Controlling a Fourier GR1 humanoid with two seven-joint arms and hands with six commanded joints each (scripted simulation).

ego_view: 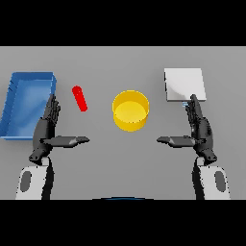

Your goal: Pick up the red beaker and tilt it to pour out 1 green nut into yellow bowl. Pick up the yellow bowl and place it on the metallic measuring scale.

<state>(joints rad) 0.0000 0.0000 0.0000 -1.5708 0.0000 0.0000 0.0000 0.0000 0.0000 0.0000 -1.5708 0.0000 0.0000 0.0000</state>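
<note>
Head view only: both hands sit at rest poses, nothing grasped. Left hand has its fingers straight and pointing away from the robot, thumb stuck out toward the centre; right hand mirrors it. Both empty and apart from every object.

Red beaker is on the grey table, leaning in this view — top end toward the far left, lower end nearer the bowl. It lies about level with and inboard of the left hand's fingertips, not touching. Can't see any green nut from here.

Yellow bowl stands upright mid-table, roughly centred between the two hands, mouth open upward — my read is it's staged there so either hand can reach it and the beaker can tip in from the left.

Metallic measuring scale is the pale square at far right, just beyond the right hand's fingertips, which overlap its near edge in the picture; contact unclear. Blue tray is far left, partly behind the left hand.

Judgement: no step started — left hand looks the natural pick for the beaker, right for bowl-to-scale.
</note>
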